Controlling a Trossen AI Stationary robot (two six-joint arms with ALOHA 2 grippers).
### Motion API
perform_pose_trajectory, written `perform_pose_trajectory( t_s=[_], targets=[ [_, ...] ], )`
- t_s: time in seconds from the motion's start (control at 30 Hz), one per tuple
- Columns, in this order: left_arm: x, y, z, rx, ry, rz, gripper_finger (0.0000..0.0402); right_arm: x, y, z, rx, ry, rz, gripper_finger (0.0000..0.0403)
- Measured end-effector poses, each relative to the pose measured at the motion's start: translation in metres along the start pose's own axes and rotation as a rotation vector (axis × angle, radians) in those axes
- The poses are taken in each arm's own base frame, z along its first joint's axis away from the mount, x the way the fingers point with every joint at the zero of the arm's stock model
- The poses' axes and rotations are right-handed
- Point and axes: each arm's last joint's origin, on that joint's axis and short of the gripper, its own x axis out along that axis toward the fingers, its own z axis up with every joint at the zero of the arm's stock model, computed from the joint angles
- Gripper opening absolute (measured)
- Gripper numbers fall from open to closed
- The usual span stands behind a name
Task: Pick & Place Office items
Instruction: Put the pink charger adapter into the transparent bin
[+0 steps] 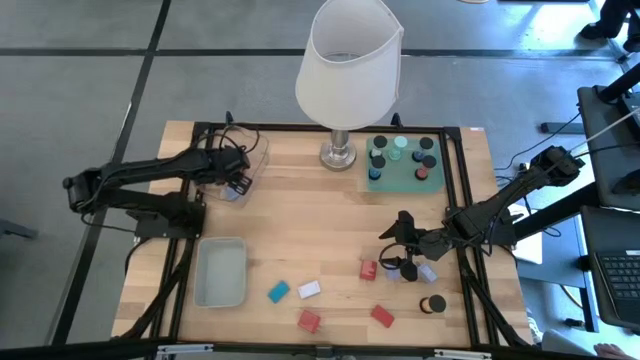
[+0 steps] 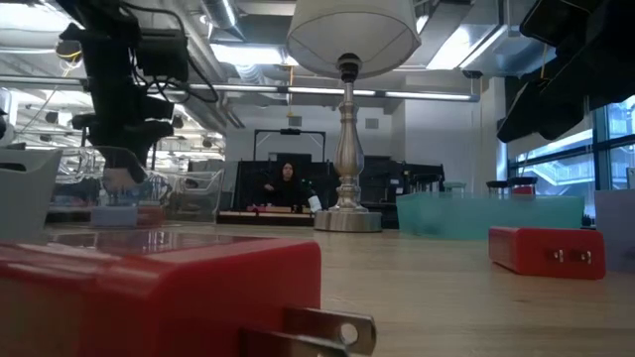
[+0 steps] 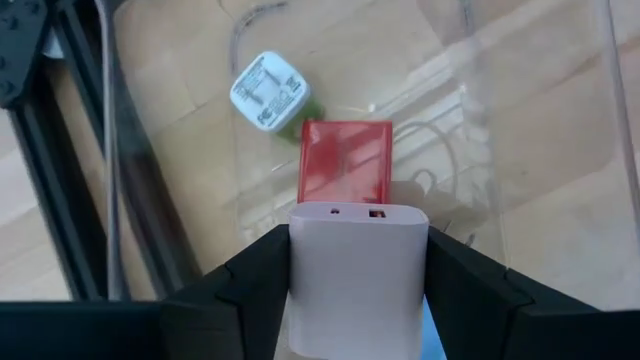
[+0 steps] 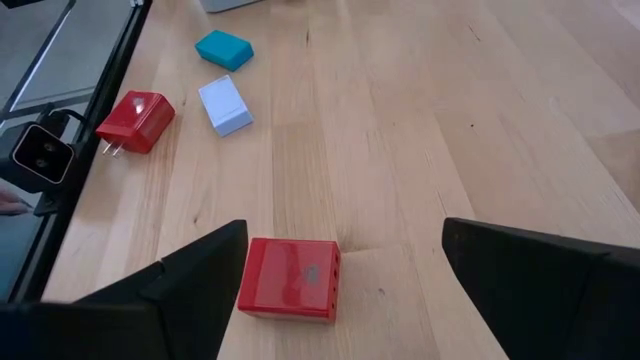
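Clamped end-on in the left gripper: a pale lavender block, fingers pressed to its two flat sides, presumably so as to drop it straight. Poised at the far left of the table, above the clear tray. Already lying in that tray: a red block and, touching its corner, a white block. Hence probably the release step, with the held piece lined up just beside the red one rather than on top of it.

Over at the near right, hanging wide open: the right gripper, tilted well above and short of another red block flat on the wood, neither finger touching it. Looks like readiness for the next pick.

Scattered loose along the near edge: a teal block, a small white block, a red pronged block, a black cap. Plenty left to move, so early going by that count.
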Motion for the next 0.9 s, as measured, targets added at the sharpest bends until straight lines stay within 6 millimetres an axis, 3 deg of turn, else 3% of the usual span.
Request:
perform_pose_trajectory(
  t_s=[0.33,0.9],
  targets=[
    [0.003,0.001,0.011,0.004,-0.105,0.019,0.0203,0.000,0.000,0.000,0.000,0.000,0.000,0.0339],
    [0.003,0.001,0.012,0.003,-0.110,0.018,0.0210,0.000,0.000,0.000,0.000,0.000,0.000,0.0339]
  ],
)
